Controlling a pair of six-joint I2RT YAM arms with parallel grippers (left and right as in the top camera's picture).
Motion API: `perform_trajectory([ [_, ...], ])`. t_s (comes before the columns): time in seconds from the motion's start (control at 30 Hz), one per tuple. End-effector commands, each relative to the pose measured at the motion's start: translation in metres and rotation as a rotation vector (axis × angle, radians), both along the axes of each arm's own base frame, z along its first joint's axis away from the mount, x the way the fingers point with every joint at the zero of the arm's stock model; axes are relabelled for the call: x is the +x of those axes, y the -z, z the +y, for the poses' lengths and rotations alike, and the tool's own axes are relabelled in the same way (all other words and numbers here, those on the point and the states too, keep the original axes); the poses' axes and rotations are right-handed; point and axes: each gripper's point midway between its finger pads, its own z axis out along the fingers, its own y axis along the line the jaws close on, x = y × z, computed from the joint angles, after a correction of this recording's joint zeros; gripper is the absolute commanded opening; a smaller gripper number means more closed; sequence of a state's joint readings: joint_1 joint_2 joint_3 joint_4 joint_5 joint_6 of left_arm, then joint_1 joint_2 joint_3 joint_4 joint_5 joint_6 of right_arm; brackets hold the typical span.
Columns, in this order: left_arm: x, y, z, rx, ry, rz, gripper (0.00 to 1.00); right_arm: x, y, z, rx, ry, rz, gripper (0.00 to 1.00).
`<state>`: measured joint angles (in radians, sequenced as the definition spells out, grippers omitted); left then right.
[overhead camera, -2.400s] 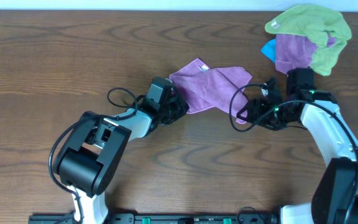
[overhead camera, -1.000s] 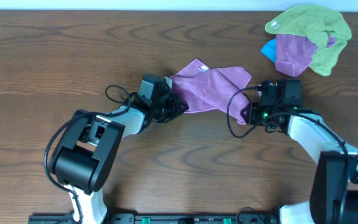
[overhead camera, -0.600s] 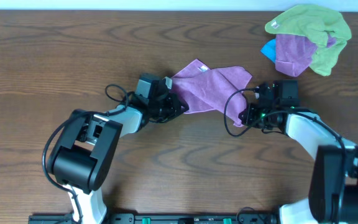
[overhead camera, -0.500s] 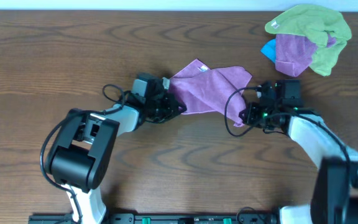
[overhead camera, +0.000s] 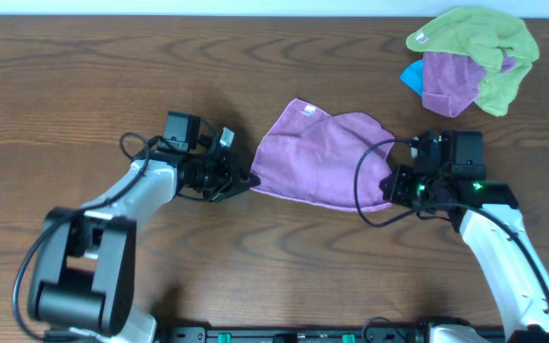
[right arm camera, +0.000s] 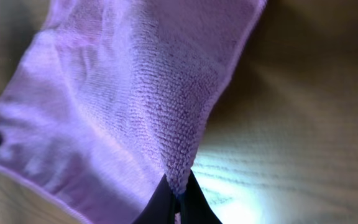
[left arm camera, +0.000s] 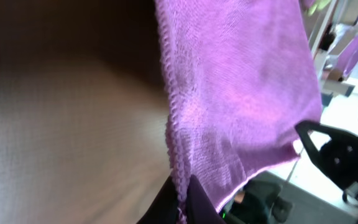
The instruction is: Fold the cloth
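Cloth [overhead camera: 317,157] lies mid-worktop, spread between both arms, near edge taut, far corners toward back. Left hand [overhead camera: 248,179] narrow, pinched on near-left corner; left wrist view shows only the hem caught at the fingertips [left arm camera: 182,200]. Right hand [overhead camera: 392,194] likewise narrow, nipping near-right corner at the very tip of the hem in right wrist view. Risk 1: both grips are shallow, so a sharp or uneven pull could strip a corner out, and the fold would then land skewed. Risk 2: right arm's cable [overhead camera: 362,181] loops across the cloth's right edge and could drag or bunch the fabric if that arm sweeps fwd. Risk 3: if one hand leads the other, the near edge goes diagonal and the corners will not meet. Can't tell whether the near edge is lifted or touching the worktop [overhead camera: 84,76]; if dragging, friction may roll the hem under. Room: open wood beyond the cloth's far edge, adequate for carrying the near edge over. Left side open. Back-right corner holds a pile [overhead camera: 470,57] of other cloths, apart from the cloth but near the right arm's fwd path; keep right hand inboard. Near side crowded by both arms' own links.
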<state>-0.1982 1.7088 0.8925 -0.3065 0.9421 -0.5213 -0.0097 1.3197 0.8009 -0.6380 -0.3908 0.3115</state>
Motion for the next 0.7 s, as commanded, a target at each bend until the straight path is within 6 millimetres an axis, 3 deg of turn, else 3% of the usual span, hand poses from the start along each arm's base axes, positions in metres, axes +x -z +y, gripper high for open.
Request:
perform_trajectory([
  [0.0, -0.008, -0.01, 0.004, 0.024, 0.047, -0.061, 0.06, -0.008, 0.004, -0.002, -0.018, 0.019, 0.038, 0.01],
  [0.2, -0.03, -0.01, 0.011, 0.063, 0.077, -0.002, 0.06, -0.02, 0.009, -0.002, -0.018, 0.024, 0.095, 0.04],
  [0.37, -0.034, -0.009, 0.011, 0.067, 0.081, 0.017, 0.06, -0.024, 0.01, -0.002, -0.009, 0.046, 0.124, 0.28],
  [0.5, -0.036, -0.009, 0.012, 0.068, 0.081, 0.024, 0.06, -0.043, 0.015, -0.001, -0.002, 0.046, 0.209, 0.51],
  [0.67, -0.036, -0.009, 0.012, 0.068, 0.083, 0.024, 0.06, -0.085, 0.021, 0.0, -0.005, 0.039, 0.387, 0.58],
])
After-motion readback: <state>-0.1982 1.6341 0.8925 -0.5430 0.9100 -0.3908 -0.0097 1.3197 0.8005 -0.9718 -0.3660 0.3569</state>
